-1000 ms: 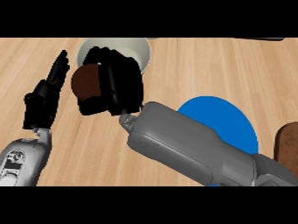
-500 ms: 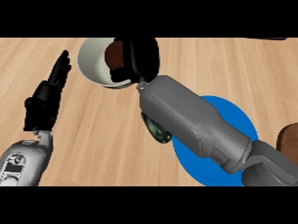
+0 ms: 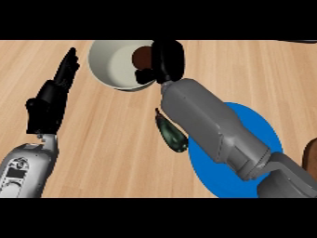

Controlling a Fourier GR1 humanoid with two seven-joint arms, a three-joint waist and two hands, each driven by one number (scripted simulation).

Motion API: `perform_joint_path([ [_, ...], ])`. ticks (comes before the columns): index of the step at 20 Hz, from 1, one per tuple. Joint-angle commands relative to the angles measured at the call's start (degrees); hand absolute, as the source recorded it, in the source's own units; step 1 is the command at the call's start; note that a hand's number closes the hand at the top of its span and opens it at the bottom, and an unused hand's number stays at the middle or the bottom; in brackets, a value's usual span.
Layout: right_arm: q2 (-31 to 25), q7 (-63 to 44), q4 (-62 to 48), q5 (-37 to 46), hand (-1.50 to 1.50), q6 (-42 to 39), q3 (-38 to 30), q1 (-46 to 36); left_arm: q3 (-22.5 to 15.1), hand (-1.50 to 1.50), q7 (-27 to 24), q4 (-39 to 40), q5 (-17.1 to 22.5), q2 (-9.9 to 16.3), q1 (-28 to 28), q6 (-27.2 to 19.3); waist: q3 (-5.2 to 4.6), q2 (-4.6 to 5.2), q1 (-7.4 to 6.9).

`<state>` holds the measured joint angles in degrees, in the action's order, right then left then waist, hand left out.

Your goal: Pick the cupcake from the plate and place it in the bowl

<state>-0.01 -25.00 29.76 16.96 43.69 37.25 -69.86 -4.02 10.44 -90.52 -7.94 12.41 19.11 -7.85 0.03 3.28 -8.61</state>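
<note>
Cupcake (image 3: 141, 56): dark brown, located over the cream bowl (image 3: 109, 62), at the bowl's right side. Right hand (image 3: 166, 59): fingers curled round the cupcake, holding it above the bowl's interior. Left hand (image 3: 51, 100): left of the bowl, fingers straight, holding nothing. Blue plate (image 3: 260, 125): below and right of the bowl on the wooden bench (image 3: 106, 139), partly covered by the right forearm. No legible writing.
</note>
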Motion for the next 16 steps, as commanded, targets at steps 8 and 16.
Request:
perform_joint_path([
  [8,0.0,21.3,0.9,-13.6,-1.50,-1.4,-11.0,1.4,0.9,0.00,-1.0,2.2,-0.3,-0.2,1.4,-0.5,0.08,-0.20,1.07],
  [16,0.0,32.7,-4.7,-22.0,-1.50,-8.4,-21.1,0.7,0.5,0.00,-0.2,-0.2,-1.3,-1.0,-2.3,-1.9,0.03,-1.61,3.72],
])
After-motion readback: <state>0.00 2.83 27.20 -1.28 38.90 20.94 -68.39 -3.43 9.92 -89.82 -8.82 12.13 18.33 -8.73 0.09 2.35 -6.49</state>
